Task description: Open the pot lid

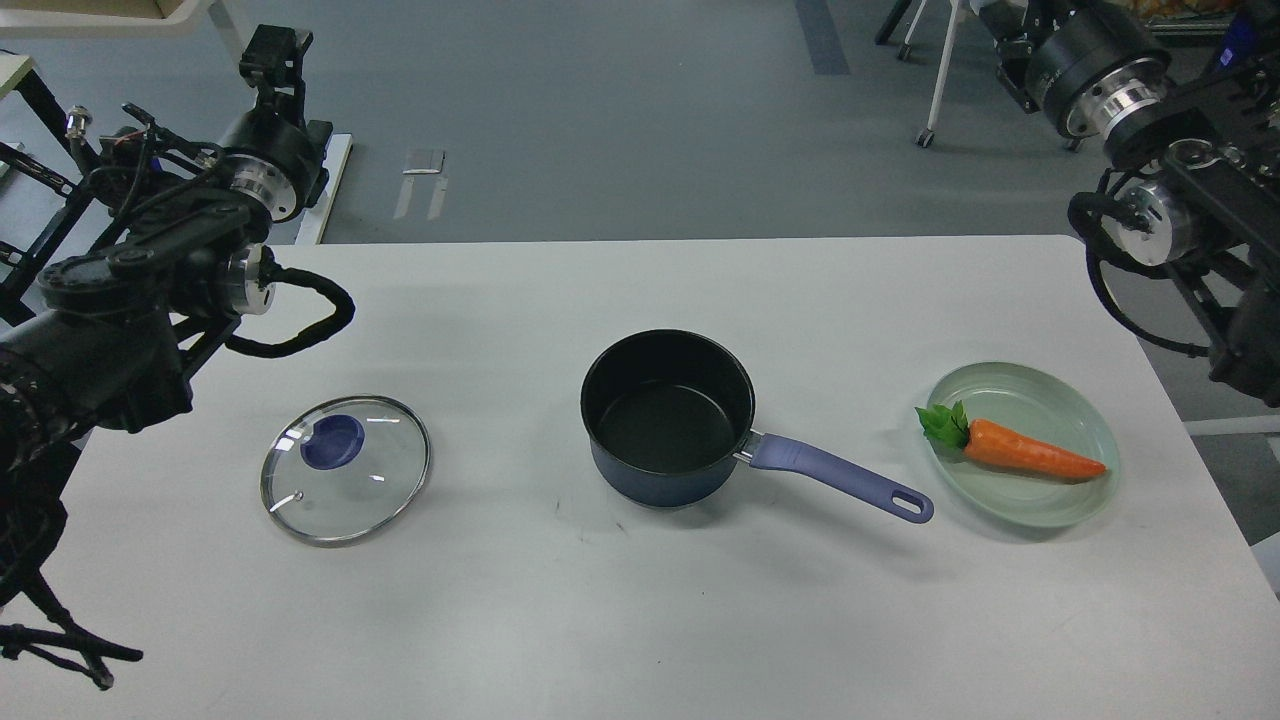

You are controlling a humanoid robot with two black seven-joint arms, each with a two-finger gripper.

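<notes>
The dark blue pot (668, 420) stands uncovered at the middle of the white table (640, 620), its purple handle (840, 478) pointing right. The glass lid (345, 468) with a blue knob (333, 441) lies flat on the table to the pot's left, apart from it. My left gripper (270, 55) is raised at the far left, well behind and above the lid; its fingers cannot be told apart. My right gripper (1005, 20) is raised at the top right, mostly cut off by the view's edge. Neither holds anything that I can see.
A pale green plate (1050, 505) with a toy carrot (1030, 450) sits at the right, just past the handle's end. My left arm's links (110, 330) hang over the table's left edge. Table and chair legs stand on the floor behind.
</notes>
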